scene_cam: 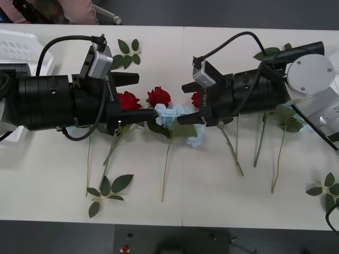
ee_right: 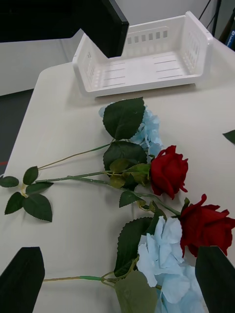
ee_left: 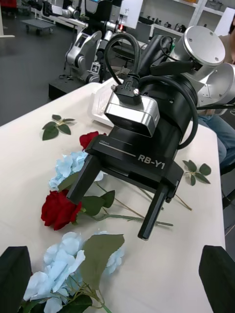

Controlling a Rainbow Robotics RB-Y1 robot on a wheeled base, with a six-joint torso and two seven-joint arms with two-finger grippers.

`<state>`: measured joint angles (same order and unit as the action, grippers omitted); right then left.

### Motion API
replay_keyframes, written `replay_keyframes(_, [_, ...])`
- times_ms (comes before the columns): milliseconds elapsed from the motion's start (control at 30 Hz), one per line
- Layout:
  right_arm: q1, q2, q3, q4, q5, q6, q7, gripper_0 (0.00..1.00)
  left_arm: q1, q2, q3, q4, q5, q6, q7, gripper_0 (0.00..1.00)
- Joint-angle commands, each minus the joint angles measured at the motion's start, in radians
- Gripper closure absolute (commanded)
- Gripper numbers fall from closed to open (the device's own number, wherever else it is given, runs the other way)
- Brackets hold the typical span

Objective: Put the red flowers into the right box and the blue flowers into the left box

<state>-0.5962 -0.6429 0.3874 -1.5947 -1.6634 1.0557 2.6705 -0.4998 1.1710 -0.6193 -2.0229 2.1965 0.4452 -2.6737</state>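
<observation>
Facing each other well above the white table (scene_cam: 212,201), the left gripper (scene_cam: 135,98) at nine o'clock and the right gripper (scene_cam: 185,103) at three o'clock both hang spread and empty, likely bracketing the flowers for a pick. Between them lie deep-red roses on thin green stems (scene_cam: 159,97) tangled with pale sky-blue fluffy clusters (scene_cam: 170,112). Arms hide several blooms. A white ribbed plastic bin (ee_right: 147,58) waits well apart.
</observation>
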Motion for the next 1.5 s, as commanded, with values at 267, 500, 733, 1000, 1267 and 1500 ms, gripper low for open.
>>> replay_keyframes(267, [-0.06, -0.258, 0.065, 0.079, -0.205, 0.075, -0.42, 0.1, -0.031, 0.013, 0.029, -0.002, 0.009, -0.005, -0.032, 0.0])
replay_keyframes(500, [-0.111, -0.551, 0.067, 0.027, -0.256, 0.293, -1.252, 0.1, 0.052, 0.203, 0.041, -0.003, 0.379, 0.029, -0.032, 0.0])
replay_keyframes(733, [-0.091, -0.699, 0.067, -0.076, -0.01, 0.357, -1.615, 0.1, 0.142, 0.375, 0.046, 0.159, 0.408, 0.228, 0.222, 0.0])
replay_keyframes(1000, [0.049, -0.63, 0.105, -0.087, 0.324, 0.182, -1.637, 0.1, 0.106, 0.314, 0.044, 0.329, -0.132, 0.357, 0.612, 0.0])
replay_keyframes(1267, [0.018, -0.526, 0.268, 0.03, 0.565, 0.018, -1.649, 0.1, 0.04, 0.067, 0.044, 0.472, -0.538, 0.405, 0.959, 0.0])
replay_keyframes(1500, [-0.005, -0.393, 0.291, 0.163, 0.708, -0.031, -1.649, 0.1, -0.069, -0.113, 0.036, 0.609, -0.821, 0.533, 1.089, 0.0])
